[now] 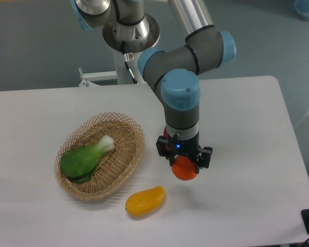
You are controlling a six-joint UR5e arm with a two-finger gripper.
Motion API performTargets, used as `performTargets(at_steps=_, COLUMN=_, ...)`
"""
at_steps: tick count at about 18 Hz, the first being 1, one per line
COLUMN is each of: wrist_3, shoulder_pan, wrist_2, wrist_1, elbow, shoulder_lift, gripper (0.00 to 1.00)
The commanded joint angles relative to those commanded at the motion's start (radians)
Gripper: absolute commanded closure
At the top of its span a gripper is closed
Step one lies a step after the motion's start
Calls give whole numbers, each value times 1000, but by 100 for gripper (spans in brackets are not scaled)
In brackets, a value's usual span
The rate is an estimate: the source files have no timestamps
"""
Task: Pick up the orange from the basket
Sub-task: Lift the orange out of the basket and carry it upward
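My pincer (184,165) points straight down over the white bench (247,154), to the right of the basket (131,154) and well clear of its rim. It is closed around the orange (184,169): the round orange-red fruit bulges out below the black finger housing, with the fingers pressed against its left and right sides. Only the lower part of the orange shows; the top is hidden by my wrist. From this view I cannot tell whether the orange hangs above the bench or touches it, though a soft shadow lies on the bench just to its right.

The basket sits on the left half of the bench, an oval of tan wicker with an open lattice edge. Inside it lies a green leafy vegetable (85,158), its pale stalk end pointing up and to the right, its dark leaves toward the near left wall. A yellow fruit (145,200), long and smooth, lies on the bench just outside the basket's near right edge, below and to the left of my pincer and apart from the orange.
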Motion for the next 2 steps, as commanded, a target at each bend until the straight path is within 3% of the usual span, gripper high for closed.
performTargets(at_steps=2, wrist_3=-2, shoulder_pan=0, wrist_2=0, wrist_1=2, elbow=-2, shoulder_lift=0, gripper=34)
